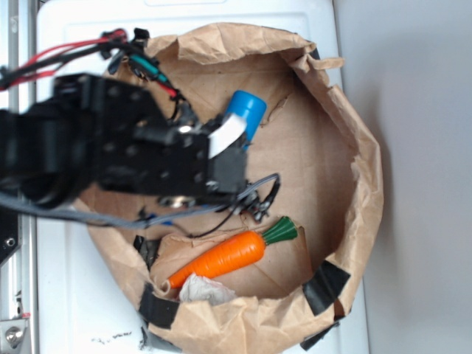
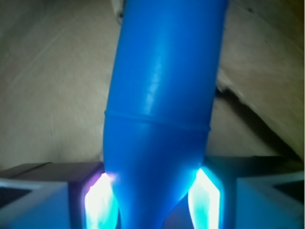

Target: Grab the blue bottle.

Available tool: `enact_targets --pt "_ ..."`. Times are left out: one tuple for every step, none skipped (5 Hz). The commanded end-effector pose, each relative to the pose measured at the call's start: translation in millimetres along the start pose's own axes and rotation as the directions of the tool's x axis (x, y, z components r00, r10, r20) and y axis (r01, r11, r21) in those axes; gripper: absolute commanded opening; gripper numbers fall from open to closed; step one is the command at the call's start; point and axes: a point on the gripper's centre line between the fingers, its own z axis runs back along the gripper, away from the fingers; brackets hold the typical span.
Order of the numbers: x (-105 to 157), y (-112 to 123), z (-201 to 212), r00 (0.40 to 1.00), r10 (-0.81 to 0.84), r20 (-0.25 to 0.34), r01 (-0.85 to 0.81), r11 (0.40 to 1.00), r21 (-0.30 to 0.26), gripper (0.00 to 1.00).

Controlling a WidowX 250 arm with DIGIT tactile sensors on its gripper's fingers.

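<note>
Paper bag walls (image 1: 361,147) ringed the work area on all sides, entry only from above. Bag floor (image 1: 310,155) right of the blue bottle (image 1: 245,110) lay bare. Carrot (image 1: 228,257) and crumpled paper wad (image 1: 200,289) took the near side. Loose cables (image 1: 251,199) hung below the pincer (image 1: 228,140).

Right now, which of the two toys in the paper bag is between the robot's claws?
The blue bottle: the gripper pinches its tapered lower part. The orange carrot lies untouched nearer the bag's rim.
</note>
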Motion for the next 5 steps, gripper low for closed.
enact_targets --pt "3.9 5.6 47.7 0.999 -0.048 -0.025 0.046 0.998 -0.049 0.0" --pt "16.9 5.2 77.0 0.992 -0.094 -0.087 0.089 0.994 -0.06 0.0" --pt "25.3 5.7 104.8 0.987 -0.143 -0.078 0.135 0.986 -0.094 0.0" --pt "27.5 9.1 124.3 0.981 -0.176 -0.085 0.166 0.979 -0.114 0.0" --pt "27.9 16.9 138.2 0.978 -0.185 -0.097 0.171 0.976 -0.131 0.0"
